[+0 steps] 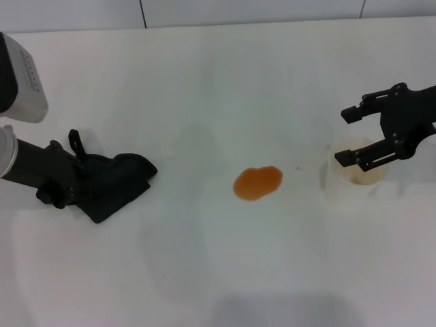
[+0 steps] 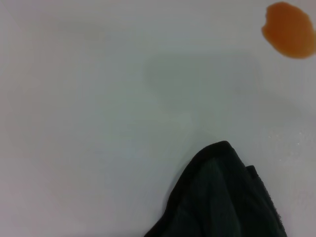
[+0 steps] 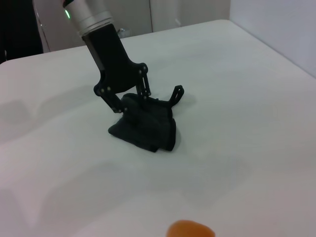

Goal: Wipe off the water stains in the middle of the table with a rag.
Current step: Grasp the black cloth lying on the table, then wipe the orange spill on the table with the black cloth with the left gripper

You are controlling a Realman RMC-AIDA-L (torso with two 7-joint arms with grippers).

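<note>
Left gripper, low on the large plain white smooth table, with its fingers closing and the dark, rumpled soft rag bunched between them. A small orange-brown glossy water stain lies well apart from the rag toward mid-table, bare white surface between. Right gripper hovers open over a pale round cup, beyond the puddle.

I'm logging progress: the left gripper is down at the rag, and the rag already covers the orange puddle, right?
Not quite. The left gripper is at the rag, but the rag lies apart from the orange puddle, which sits uncovered on the table. The head view shows the gap.
</note>
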